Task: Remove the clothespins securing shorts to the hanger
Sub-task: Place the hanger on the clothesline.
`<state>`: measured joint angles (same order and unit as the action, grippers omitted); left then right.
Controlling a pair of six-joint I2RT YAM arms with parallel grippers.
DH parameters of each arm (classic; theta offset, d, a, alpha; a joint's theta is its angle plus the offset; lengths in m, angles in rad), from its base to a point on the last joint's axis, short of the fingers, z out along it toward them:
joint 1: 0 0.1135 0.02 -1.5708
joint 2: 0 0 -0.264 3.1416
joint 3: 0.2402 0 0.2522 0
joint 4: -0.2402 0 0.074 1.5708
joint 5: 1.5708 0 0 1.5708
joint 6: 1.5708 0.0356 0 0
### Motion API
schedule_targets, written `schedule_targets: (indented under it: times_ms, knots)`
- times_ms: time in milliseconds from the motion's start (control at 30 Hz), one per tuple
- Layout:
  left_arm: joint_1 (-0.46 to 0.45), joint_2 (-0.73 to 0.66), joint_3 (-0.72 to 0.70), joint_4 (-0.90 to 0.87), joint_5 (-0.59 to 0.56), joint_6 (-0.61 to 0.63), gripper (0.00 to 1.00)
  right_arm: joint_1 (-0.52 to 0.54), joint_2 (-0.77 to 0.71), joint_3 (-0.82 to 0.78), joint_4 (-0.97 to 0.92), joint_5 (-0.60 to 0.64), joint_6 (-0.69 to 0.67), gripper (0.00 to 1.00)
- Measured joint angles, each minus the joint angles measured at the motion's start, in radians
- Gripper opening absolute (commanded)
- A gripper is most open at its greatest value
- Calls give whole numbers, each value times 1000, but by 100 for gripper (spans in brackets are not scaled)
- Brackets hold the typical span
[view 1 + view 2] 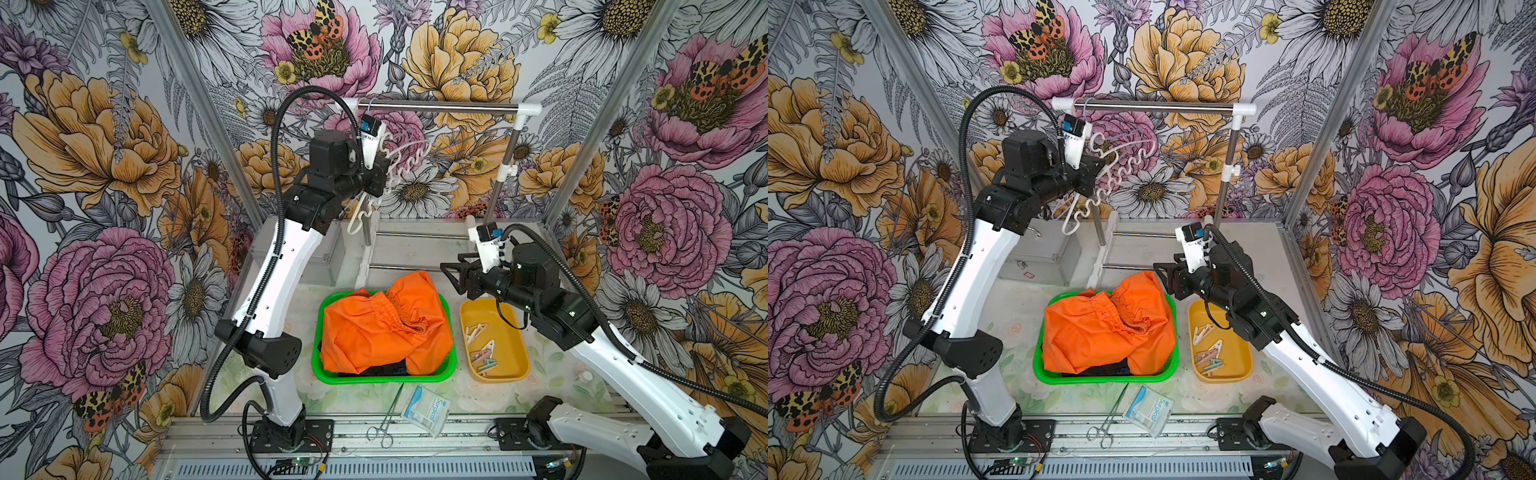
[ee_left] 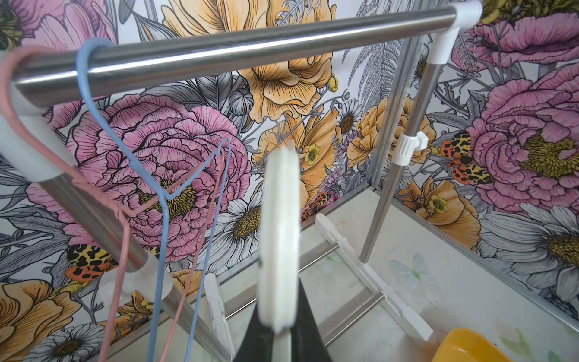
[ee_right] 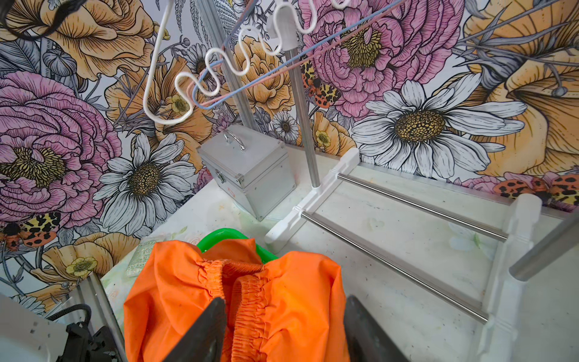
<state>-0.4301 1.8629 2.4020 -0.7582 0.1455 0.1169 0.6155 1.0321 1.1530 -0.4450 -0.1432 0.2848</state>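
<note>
Pale, scuffed tabletop (image 1: 415, 251) sits enclosed by pink-and-orange floral wallpaper (image 1: 104, 166)

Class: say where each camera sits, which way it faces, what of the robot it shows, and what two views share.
Top view: high in front, looking down at shorts; left arm, right arm.
Top view: alongside, same aim; both arms, tray.
Left wrist: faces rail; left gripper shut on white hanger.
Right wrist: faces shorts; right gripper open.
Shared: both wrist views show white hanger.

Two high top views over everything; both wrist views close, toward rack (image 2: 250, 47)
</note>
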Motion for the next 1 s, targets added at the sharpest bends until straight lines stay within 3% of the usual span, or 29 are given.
schedule_targets:
  times_ms: [267, 1000]
  knots:
    - [9, 164, 201, 0, -7, -70, 0, 0, -5, -20, 0, 0, 14, 64]
    - [47, 181, 216, 151, -40, -183, 0, 0, -5, -53, 0, 0, 39, 68]
